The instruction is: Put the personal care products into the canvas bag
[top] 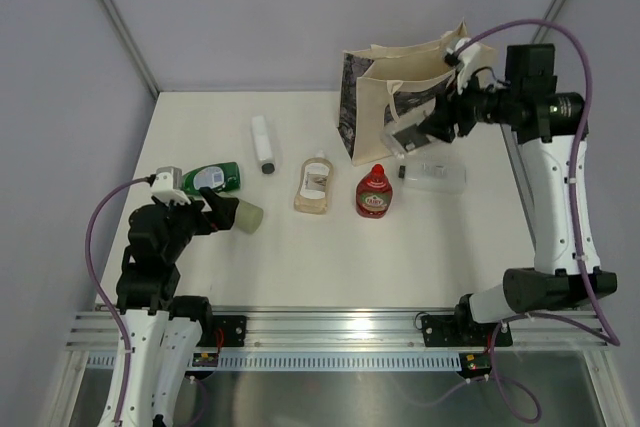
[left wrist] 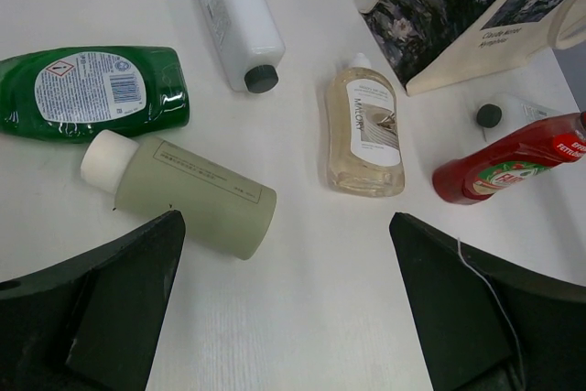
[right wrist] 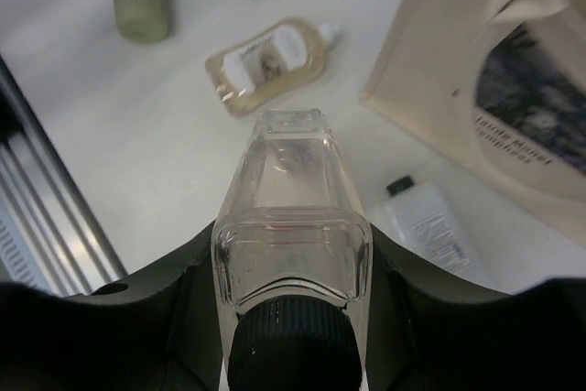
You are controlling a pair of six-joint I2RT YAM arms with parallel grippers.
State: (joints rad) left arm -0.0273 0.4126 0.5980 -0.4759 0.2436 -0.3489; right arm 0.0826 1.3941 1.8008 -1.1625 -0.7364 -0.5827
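Though wide apart, left jaws empty; right jaws tight on clear bottle [right wrist: 291, 217] near canvas bag [top: 374, 105].

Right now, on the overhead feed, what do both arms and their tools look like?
The left arm and right arm both have white shells and black joints, and each trails a looping mauve cable. The left tool and right tool are broad, blunt and matte black.
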